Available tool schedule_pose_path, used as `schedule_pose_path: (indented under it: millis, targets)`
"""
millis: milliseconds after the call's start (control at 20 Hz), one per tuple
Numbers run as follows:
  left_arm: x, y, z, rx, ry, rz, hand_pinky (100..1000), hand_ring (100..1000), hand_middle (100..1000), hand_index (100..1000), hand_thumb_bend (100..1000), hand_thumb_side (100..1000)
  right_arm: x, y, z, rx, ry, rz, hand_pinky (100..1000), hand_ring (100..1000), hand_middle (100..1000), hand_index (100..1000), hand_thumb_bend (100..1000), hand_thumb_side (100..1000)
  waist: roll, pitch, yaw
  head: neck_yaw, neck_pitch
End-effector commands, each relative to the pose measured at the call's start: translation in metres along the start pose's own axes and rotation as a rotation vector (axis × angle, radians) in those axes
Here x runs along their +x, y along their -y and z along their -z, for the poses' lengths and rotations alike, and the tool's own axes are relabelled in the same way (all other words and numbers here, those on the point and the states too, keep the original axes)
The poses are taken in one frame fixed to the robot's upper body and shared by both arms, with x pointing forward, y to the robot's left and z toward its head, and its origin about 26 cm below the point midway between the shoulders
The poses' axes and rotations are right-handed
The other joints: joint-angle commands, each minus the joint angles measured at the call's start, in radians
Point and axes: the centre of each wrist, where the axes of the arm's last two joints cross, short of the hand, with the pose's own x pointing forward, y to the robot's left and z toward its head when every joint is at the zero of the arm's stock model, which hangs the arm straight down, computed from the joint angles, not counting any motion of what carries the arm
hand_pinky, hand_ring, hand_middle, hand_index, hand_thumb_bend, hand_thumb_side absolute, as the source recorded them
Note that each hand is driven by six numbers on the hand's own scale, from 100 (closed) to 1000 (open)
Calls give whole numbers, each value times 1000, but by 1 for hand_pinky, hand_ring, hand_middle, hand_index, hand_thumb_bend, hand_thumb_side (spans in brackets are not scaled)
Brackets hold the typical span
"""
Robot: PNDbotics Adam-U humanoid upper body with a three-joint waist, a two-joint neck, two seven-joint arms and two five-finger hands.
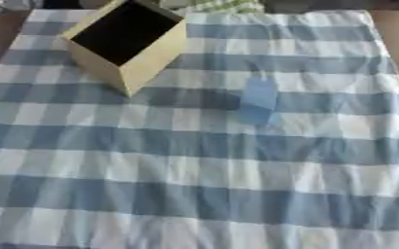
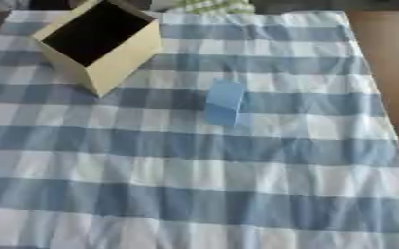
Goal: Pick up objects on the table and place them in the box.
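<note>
Neither robot hand visible in either view, so finger spread cannot be told. Small pale blue upright block (image 2: pixel 225 103) stands alone on blue-and-white checked tablecloth (image 1: pixel 194 194), near and lower right of open-topped beige box with dark interior (image 1: pixel 128 44), not touching it. Block's material hard to make out. Green-checked cloth (image 1: pixel 216 6) beyond box, cut off by top edge.

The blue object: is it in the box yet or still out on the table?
Out. The blue object lies on the checked cloth, apart from the box, to its right and nearer the camera. Neither hand shows.
</note>
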Motion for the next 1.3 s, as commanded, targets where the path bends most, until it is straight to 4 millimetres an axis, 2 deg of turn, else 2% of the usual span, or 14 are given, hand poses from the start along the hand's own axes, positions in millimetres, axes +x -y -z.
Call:
schedule_pose_path:
  millis: [50, 250, 500, 750, 900, 1050, 1100, 1150, 1250, 1300]
  targets:
    - [4, -4, 6, -11, 25, 15, 618, 714, 770, 857, 173, 630, 4, 15, 10, 68, -19, -122, 791, 821, 829, 911, 100, 999, -1, -23, 3, -5, 8]
    - [4, -3, 6, -23, 21, 12, 618, 714, 770, 857, 168, 634, -1, 14, 30, 254, -49, -287, 813, 842, 842, 911, 100, 1000, -5, -25, 8, -13, 5]
    - [4, -2, 6, -39, 16, 6, 618, 714, 770, 856, 160, 641, -17, 4, 56, 494, -89, -450, 831, 866, 858, 913, 100, 1000, -7, -27, 13, -19, 8]
    - [4, -1, 5, -49, 10, 2, 617, 713, 770, 856, 158, 645, -32, -11, 79, 712, -65, -525, 852, 895, 877, 932, 100, 999, -9, -28, 11, -19, 7]
    - [4, 0, 5, -54, 7, -3, 617, 713, 770, 856, 154, 649, -44, -23, 92, 839, -60, -539, 865, 910, 878, 942, 100, 963, -9, -29, 10, -19, 4]
    - [4, 1, 5, -57, 3, -7, 617, 713, 770, 856, 152, 652, -54, -34, 102, 956, -65, -551, 872, 919, 886, 954, 153, 935, -9, -30, 9, -18, 3]
    - [4, 1, 5, -58, 2, -8, 617, 713, 770, 855, 150, 654, -58, -38, 104, 993, -68, -555, 881, 929, 895, 965, 210, 913, -8, -30, 9, -19, 2]
    - [4, 2, 5, -59, 2, -10, 617, 713, 770, 855, 150, 654, -61, -41, 106, 1026, -73, -558, 881, 929, 895, 967, 217, 911, -8, -30, 9, -20, 2]
    - [4, 2, 5, -60, 0, -12, 617, 712, 770, 855, 149, 656, -69, -46, 109, 1084, -83, -562, 882, 934, 892, 974, 300, 846, -7, -29, 10, -20, 1]
    - [4, 2, 5, -61, -1, -13, 617, 712, 770, 855, 147, 658, -73, -49, 109, 1110, -87, -560, 882, 937, 896, 975, 301, 856, -7, -29, 10, -20, 1]
